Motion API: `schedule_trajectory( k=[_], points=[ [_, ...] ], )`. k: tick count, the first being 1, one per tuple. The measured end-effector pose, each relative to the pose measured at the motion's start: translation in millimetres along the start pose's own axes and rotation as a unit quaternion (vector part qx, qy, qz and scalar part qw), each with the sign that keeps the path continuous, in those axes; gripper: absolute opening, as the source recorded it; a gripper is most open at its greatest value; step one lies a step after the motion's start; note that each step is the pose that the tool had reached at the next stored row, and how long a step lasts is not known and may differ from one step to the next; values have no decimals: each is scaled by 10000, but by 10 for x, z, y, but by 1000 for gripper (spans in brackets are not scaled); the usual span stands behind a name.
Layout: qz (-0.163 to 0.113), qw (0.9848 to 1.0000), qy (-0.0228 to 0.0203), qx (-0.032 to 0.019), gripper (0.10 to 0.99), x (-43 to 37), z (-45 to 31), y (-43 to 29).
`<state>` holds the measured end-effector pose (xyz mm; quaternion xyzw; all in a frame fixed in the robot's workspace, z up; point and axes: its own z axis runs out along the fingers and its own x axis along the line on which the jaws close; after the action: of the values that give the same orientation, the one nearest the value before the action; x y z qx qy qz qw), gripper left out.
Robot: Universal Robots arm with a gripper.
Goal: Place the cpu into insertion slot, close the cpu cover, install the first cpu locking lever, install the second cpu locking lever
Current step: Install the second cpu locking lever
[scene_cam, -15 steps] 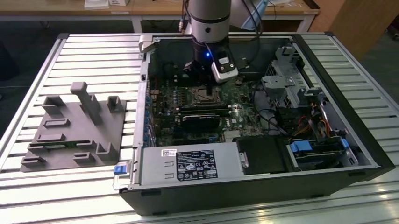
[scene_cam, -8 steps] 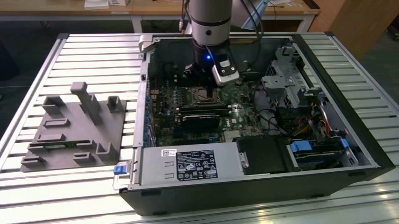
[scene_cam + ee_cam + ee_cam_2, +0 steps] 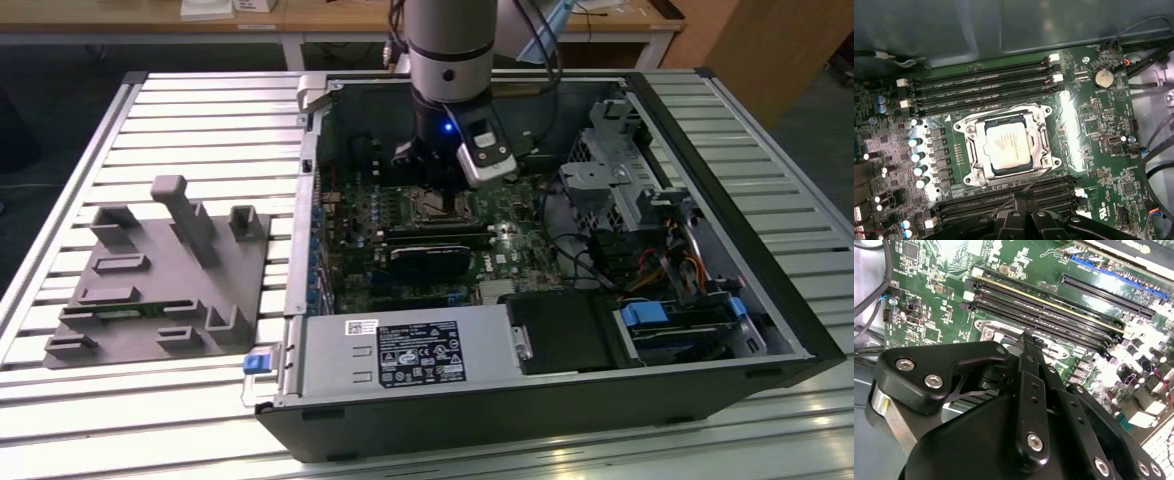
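Note:
The cpu [image 3: 1006, 147], a pale tan-silver square, lies in the insertion slot [image 3: 970, 175] on the green board. The silvery cpu cover [image 3: 1040, 142] lies flat around it, framing the chip in its window. A thin wire locking lever [image 3: 1030, 185] slants from the socket's corner out to my gripper [image 3: 1021, 199], which touches it. Another lever [image 3: 1014, 109] runs along the socket's opposite side. In the second wrist view my gripper [image 3: 1029, 340] has its black fingers together just over the socket's edge. In the exterior view the gripper [image 3: 430, 178] hangs inside the open case just above the slot [image 3: 441, 208].
Long black memory slots [image 3: 984, 85] flank the socket on two sides. A black card with a fan [image 3: 434, 250], a power supply [image 3: 400, 355], a drive cage [image 3: 674, 325] and loose cables [image 3: 587, 250] crowd the case. A grey fixture [image 3: 160, 270] stands on the slatted table.

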<state>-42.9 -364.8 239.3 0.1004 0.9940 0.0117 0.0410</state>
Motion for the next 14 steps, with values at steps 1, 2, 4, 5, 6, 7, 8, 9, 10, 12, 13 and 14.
schedule_trajectory(
  k=[1,2,4,5,6,7,8,9,10,12,13,14],
  points=[
    [-44,10000,1,-3,106,5,4,-3],
    [-84,10000,3,-6,106,12,8,-5],
    [-161,9999,5,-12,106,30,18,-10],
    [-196,9998,6,-15,106,41,23,-12],
    [-231,9997,7,-18,106,53,29,-15],
    [-265,9996,8,-20,106,66,35,-18],
    [-297,9996,10,-23,106,79,41,-21],
    [-327,9995,11,-26,106,93,45,-24],
    [-355,9994,12,-28,106,109,50,-27],
    [-402,9992,13,-33,106,140,59,-35],
    [-423,9991,13,-35,106,156,63,-38],
    [-444,9990,14,-36,106,173,67,-42]
  ],
)
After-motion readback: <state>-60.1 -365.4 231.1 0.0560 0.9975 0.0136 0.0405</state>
